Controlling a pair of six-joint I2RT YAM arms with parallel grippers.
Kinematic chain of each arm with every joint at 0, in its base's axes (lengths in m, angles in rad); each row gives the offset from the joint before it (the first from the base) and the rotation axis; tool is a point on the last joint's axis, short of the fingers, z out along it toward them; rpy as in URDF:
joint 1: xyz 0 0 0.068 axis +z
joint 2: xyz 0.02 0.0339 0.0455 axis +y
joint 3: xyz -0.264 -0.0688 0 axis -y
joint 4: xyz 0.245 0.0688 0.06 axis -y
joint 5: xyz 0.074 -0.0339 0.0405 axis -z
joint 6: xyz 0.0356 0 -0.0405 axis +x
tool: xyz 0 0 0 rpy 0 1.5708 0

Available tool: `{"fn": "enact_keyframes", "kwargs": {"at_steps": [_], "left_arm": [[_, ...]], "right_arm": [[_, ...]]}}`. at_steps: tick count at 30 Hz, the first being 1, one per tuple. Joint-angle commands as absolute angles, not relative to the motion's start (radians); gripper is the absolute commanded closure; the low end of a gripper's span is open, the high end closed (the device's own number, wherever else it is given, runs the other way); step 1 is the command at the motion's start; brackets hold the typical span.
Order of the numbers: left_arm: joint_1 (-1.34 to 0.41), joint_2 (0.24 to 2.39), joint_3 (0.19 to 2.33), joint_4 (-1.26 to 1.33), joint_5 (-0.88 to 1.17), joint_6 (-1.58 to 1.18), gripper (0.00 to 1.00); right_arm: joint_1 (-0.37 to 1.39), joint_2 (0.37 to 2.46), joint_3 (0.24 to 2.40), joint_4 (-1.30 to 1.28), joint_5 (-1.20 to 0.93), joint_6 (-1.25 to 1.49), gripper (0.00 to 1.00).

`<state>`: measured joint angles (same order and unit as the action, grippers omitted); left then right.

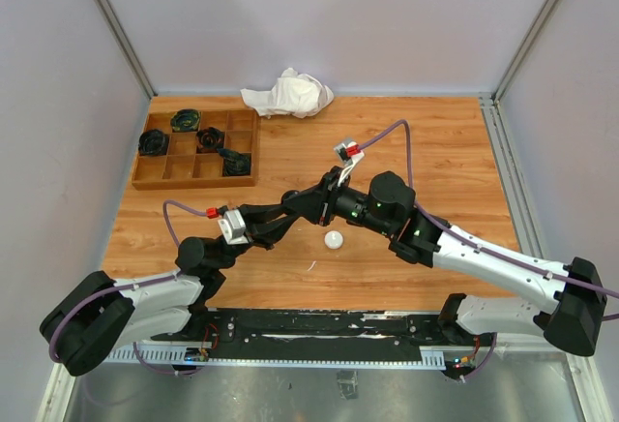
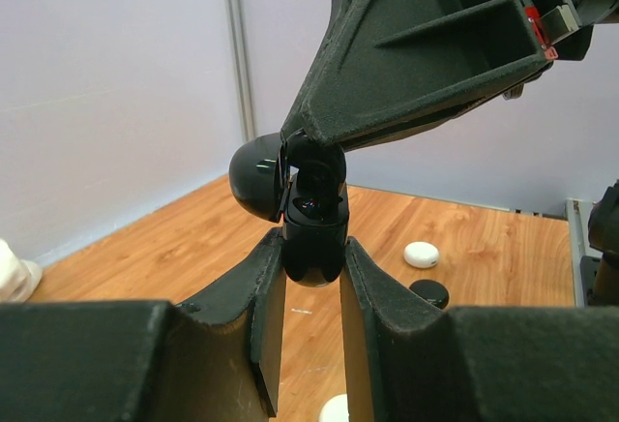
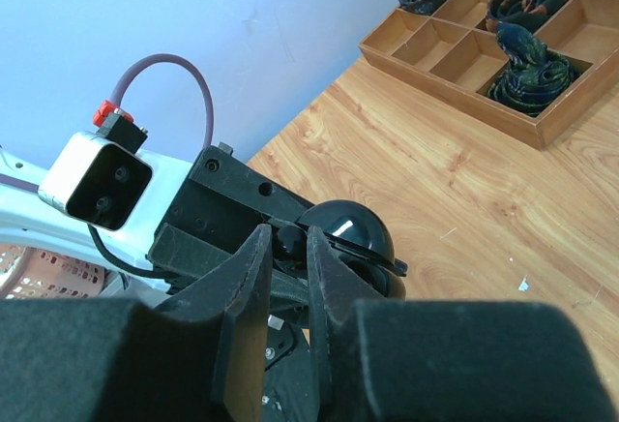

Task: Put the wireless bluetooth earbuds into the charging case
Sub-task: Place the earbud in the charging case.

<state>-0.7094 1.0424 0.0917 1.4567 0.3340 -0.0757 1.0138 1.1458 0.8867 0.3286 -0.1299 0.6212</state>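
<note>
Your right gripper [image 3: 288, 250]: fingers almost together, pinching black earbud [image 3: 288, 237] at open mouth of charging case [image 2: 314, 226]. Your left gripper [image 2: 311, 256]: fingers narrow, clamping case body from below, lid [image 3: 350, 231] swung open. Both meet in air above tabletop [image 1: 435, 151] centre. White case [image 1: 334, 239] lies on tabletop beneath. Wooden tray [image 1: 193, 182] at far left corner; white cloth [image 1: 288, 93] at far edge.
</note>
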Motion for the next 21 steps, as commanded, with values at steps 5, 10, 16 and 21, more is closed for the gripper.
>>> {"fn": "enact_keyframes", "kwargs": {"at_steps": [5,10,16,21], "left_arm": [[-0.716,1.019,0.107,1.525,0.288,-0.087,1.00],[-0.716,1.017,0.109,1.522,0.273,-0.092,1.00],[-0.716,1.021,0.110,1.522,0.275,-0.089,1.00],[-0.716,1.032,0.108,1.526,0.270,-0.088,1.00]], "right_arm": [[1.005,1.114,0.857,0.310,-0.076,0.637,0.83],[1.004,1.110,0.850,0.290,-0.047,0.663,0.82],[1.005,1.117,0.858,0.252,-0.022,0.685,0.83],[1.006,1.124,0.877,0.206,-0.006,0.694,0.84]]}}
